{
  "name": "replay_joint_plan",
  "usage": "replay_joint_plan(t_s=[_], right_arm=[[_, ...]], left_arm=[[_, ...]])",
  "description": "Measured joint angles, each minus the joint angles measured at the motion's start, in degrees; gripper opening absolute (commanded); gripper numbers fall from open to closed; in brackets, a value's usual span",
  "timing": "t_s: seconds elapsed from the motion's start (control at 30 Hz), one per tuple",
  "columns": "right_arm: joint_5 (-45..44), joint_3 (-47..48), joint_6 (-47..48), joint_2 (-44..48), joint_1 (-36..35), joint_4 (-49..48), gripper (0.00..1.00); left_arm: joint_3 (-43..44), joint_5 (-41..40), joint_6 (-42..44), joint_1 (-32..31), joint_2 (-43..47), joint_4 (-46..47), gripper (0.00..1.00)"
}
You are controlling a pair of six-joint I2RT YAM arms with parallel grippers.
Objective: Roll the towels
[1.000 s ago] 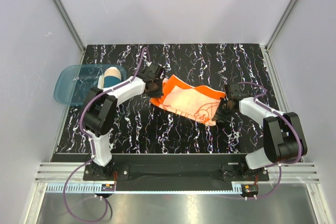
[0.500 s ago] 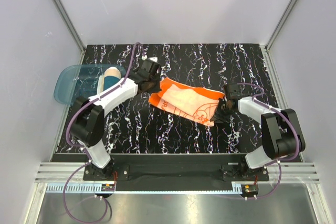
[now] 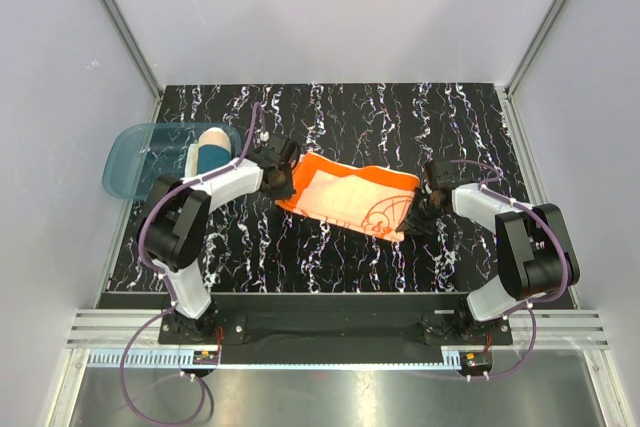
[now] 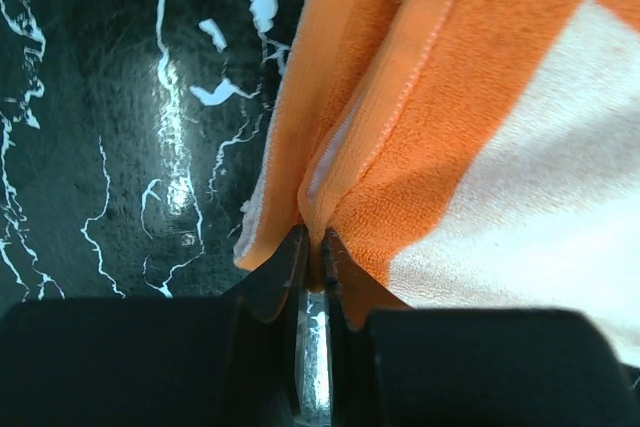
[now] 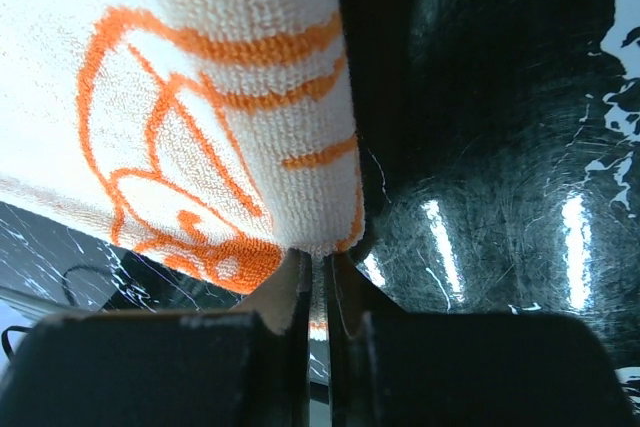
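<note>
While left claw and right claw pinch its ends, the orange towel seems folded.

Blue tray, seemingly overhanging marbled table's left edge.

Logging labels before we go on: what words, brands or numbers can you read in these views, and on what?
Nothing reads as a word, brand or number.
orange towel: orange looping outline print on the cream side, no legible letters.
rolled teal towel: no lettering visible.
small fittings on the front rail: any marking too small to read.
</note>
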State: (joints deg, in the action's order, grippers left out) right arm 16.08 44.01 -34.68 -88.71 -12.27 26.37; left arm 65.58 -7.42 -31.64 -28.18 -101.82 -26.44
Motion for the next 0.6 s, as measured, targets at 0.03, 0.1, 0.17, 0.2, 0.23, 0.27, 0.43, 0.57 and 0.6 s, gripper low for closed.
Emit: replay_joint_plan(t_s=[0.03,0.1,0.17,0.2,0.23,0.27,0.43,0.57,0.6], right_arm=[[0.00,0.00,-0.24,0.00,0.00,0.00,0.00],[0.09,-0.04,-0.61,0.00,-0.04,-0.02,0.00],[0.15,-0.11,-1.01,0.00,-0.07,-0.09,0.00],[0.33,-0.22,-1.16,0.02,-0.07,-0.20,0.05],[0.55,-0.33,-1.31,0.02,-0.07,-0.28,0.11],[0.72,-0.48,-1.49,0.04,-0.07,-0.44,0.17],[1.11,-1.79,-2.38,1.33,-0.07,-0.33,0.52],[-0.35,-1.92,-2.36,5.20,-0.17,4.61,0.70],[-0.98,-1.79,-2.21,6.54,-0.20,6.38,0.70]], left_arm=[[-0.15,0.00,-0.39,0.20,-0.31,-0.09,0.15],[-0.33,0.02,-0.96,0.70,-0.92,-0.35,0.25],[-0.48,0.04,-1.29,1.31,-1.38,-0.44,0.33],[-0.48,0.04,-1.31,1.55,-1.55,-0.44,0.36],[-0.48,0.02,-1.29,1.77,-1.64,-0.52,0.42],[-0.48,-0.15,-1.42,1.92,-1.64,-0.61,0.50],[-0.48,-1.84,-1.36,2.38,-1.57,-1.62,0.57],[0.28,-4.61,-0.87,2.54,-0.74,-4.83,0.62],[0.96,-5.29,-0.63,2.60,-0.55,-5.95,0.63]])
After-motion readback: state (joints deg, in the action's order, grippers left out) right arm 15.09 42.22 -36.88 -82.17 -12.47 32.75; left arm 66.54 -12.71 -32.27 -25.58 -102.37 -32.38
